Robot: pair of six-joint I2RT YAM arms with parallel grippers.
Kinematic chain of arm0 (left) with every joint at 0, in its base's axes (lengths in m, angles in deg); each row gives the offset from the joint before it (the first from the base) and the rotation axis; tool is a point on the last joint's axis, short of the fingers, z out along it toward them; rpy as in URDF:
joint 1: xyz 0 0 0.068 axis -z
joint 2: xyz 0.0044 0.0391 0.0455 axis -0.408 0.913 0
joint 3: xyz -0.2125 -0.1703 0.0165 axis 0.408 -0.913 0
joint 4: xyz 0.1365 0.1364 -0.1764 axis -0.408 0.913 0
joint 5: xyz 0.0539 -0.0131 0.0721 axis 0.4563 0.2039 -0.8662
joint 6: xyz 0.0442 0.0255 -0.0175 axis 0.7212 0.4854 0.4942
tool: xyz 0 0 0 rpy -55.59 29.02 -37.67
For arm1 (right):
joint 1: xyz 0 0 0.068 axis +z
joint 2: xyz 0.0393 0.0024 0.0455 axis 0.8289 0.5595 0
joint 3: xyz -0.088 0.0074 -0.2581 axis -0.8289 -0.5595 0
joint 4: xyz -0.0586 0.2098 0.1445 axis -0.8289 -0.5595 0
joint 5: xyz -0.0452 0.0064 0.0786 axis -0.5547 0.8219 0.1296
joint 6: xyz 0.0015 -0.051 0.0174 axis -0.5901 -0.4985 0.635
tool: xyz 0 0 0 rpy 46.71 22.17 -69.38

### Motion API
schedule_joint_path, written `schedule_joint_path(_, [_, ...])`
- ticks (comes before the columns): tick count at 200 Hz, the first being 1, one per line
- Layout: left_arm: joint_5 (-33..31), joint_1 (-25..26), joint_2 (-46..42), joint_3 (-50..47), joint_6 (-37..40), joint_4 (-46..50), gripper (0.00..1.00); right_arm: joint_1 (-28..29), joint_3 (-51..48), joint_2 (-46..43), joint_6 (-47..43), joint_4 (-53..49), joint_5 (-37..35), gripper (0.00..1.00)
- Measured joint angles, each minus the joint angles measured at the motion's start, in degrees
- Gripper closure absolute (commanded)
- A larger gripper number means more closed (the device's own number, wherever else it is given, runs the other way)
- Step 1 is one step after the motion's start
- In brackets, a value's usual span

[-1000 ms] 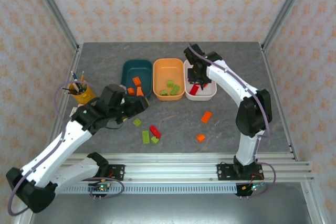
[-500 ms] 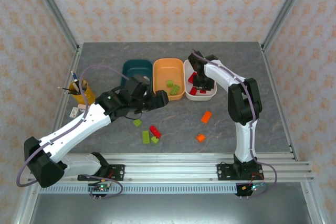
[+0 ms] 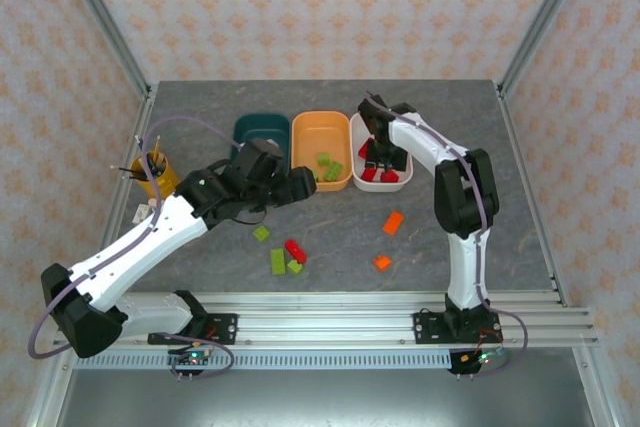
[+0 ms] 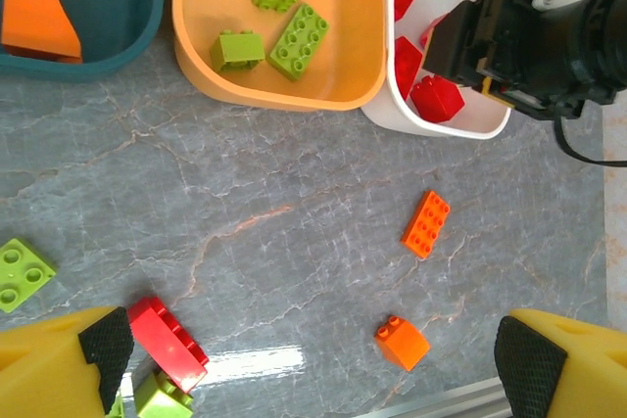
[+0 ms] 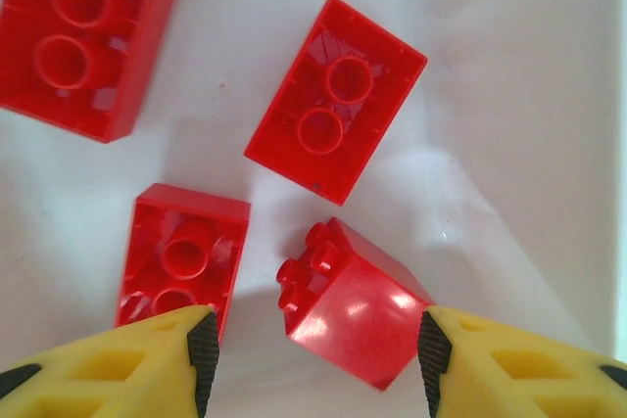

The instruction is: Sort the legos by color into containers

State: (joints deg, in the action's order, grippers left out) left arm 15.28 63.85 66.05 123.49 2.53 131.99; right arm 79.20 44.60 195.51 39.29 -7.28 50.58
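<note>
Top: your left gripper (image 3: 298, 185) is hovering beside the orange tub (image 3: 320, 135); your right gripper (image 3: 383, 159) is hanging in the white tub (image 3: 385, 187).
Left wrist: fingers (image 4: 59, 364) are gaping wide, empty, above loose legos (image 4: 426, 223).
Right wrist: fingers (image 5: 108, 364) are straddling a red lego (image 5: 358, 320), not clamping.
</note>
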Motion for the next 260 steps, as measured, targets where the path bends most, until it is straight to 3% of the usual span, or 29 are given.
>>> schedule_joint_path(48, [-0.09, 0.35, 0.09, 0.00, -0.07, 1.77, 0.04, 3.45, 0.00, -14.51, -0.59, 0.28, 0.04, 0.43])
schedule_joint_path(88, [0.09, 3.98, 6.64, 2.27, 2.29, 1.75, 0.06, 4.48, -11.37, -31.89, 1.68, 0.46, 3.06, 0.41])
schedule_joint_path(134, [-1.20, 11.54, 21.81, 12.39, 6.84, 1.64, 0.10, 4.48, -26.43, -49.88, 9.99, -5.46, 8.90, 0.41])
schedule_joint_path(175, [-3.76, 17.59, 38.47, 27.45, 11.61, 3.10, 0.15, 4.48, -31.50, -68.28, 17.53, -13.46, 12.13, 0.41])
schedule_joint_path(260, [-6.10, 20.09, 70.10, 59.47, 17.57, 13.79, 0.29, 4.48, -34.47, -81.92, 23.34, -24.92, 14.67, 0.41])
